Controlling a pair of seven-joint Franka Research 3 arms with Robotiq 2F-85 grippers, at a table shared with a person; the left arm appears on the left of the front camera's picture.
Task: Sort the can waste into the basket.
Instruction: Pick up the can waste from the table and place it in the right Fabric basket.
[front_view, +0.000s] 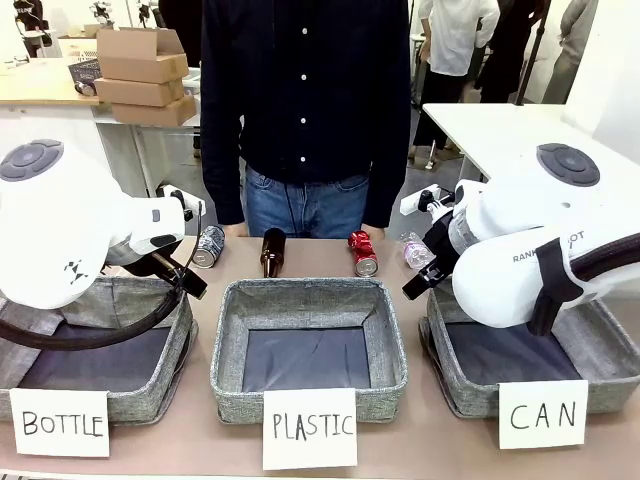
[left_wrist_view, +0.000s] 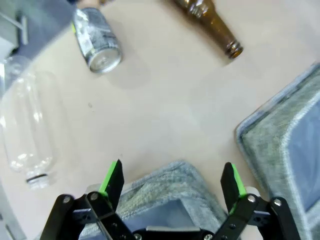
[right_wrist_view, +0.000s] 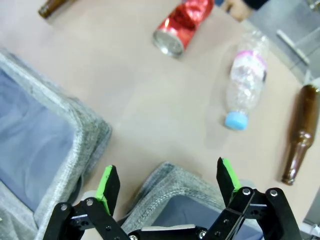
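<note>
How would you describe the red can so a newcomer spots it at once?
Find the middle basket, signed PLASTIC. Just beyond its far right corner lies the red can, dented, silver end toward the basket. It alone is shiny red: the brown bottle on its left is glass, the clear bottle on its right plastic.

Arms (front_view: 60, 235) white w/ grey round caps (front_view: 30, 160), black cables (front_view: 100, 335); left pincer (left_wrist_view: 172, 169), right pincer (right_wrist_view: 167, 169) black, green pads (left_wrist_view: 111, 177).

Two dented cans (front_view: 363, 252), two brown glass bottles (front_view: 272, 250), two clear plastic bottles (right_wrist_view: 243, 82), three grey baskets (front_view: 470, 398), three paper signs (front_view: 309, 428)
</note>
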